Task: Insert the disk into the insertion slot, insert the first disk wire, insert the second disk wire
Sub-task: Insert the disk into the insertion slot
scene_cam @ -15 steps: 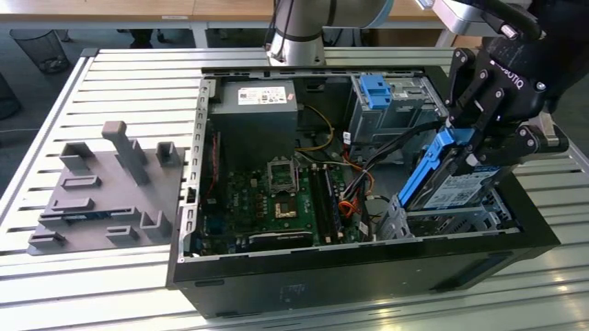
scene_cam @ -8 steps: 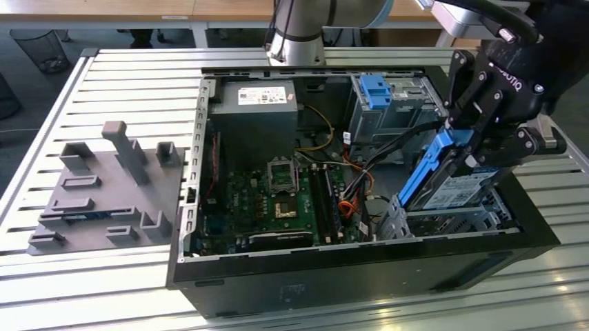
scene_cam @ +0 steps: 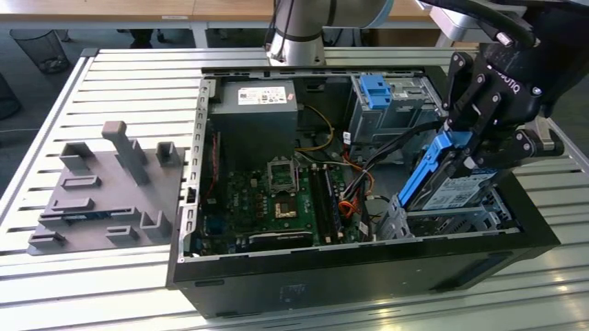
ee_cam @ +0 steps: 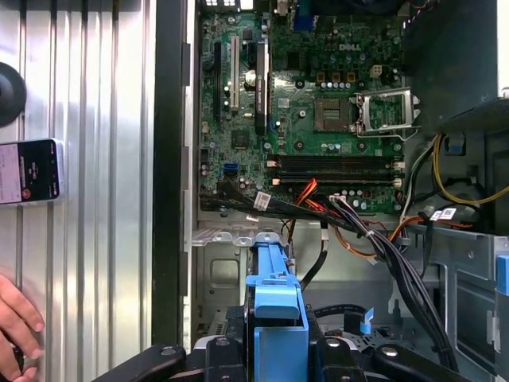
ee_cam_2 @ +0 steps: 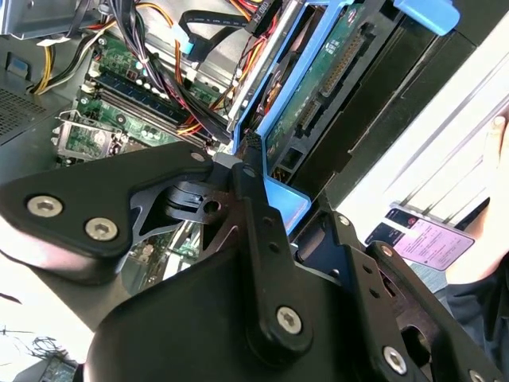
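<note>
In the exterior view, your gripper (scene_cam: pixel 467 153) has its fingers (scene_cam: pixel 481 123) clamped on the disk (scene_cam: pixel 453 187). The disk hangs steeply tilted above the insertion slot (scene_cam: pixel 451 219), at the corner of the computer case (scene_cam: pixel 368 276) towards the exterior view's right. Its low end is at the slot's mouth; you cannot tell whether it touches. Judge the disk stiff, dense for its size and sensitive to knocks. The blue carrier (scene_cam: pixel 431 165) looks like the part to grip, not the bare board.

In the second wrist view, the fingers pinch the carrier's near end. The disk's green circuit board (ee_cam_2: pixel 318 87) runs away from them uncovered, with cables (ee_cam_2: pixel 159 87) close alongside.

In the first wrist view, the carrier sits squarely between the fingers, pointing towards the motherboard (ee_cam: pixel 318 103). A person's hand (ee_cam: pixel 16 318) rests on the table (ee_cam: pixel 95 239), well apart from the case.
</note>
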Action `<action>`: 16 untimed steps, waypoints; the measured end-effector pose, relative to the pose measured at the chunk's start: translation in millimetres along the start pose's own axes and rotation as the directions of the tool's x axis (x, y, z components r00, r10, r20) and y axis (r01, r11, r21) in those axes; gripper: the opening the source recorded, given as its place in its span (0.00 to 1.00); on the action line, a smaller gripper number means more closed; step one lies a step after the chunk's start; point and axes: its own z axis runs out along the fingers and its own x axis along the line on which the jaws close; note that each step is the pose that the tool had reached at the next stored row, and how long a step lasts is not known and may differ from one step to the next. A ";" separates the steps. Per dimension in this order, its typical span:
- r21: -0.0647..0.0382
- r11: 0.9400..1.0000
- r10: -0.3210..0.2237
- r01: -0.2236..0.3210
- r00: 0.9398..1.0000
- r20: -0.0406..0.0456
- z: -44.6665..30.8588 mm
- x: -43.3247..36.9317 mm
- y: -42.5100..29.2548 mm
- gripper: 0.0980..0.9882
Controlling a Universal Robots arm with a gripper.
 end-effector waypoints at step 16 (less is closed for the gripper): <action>0.000 1.000 0.000 0.000 1.000 0.000 5.8 0.0 -0.2 0.30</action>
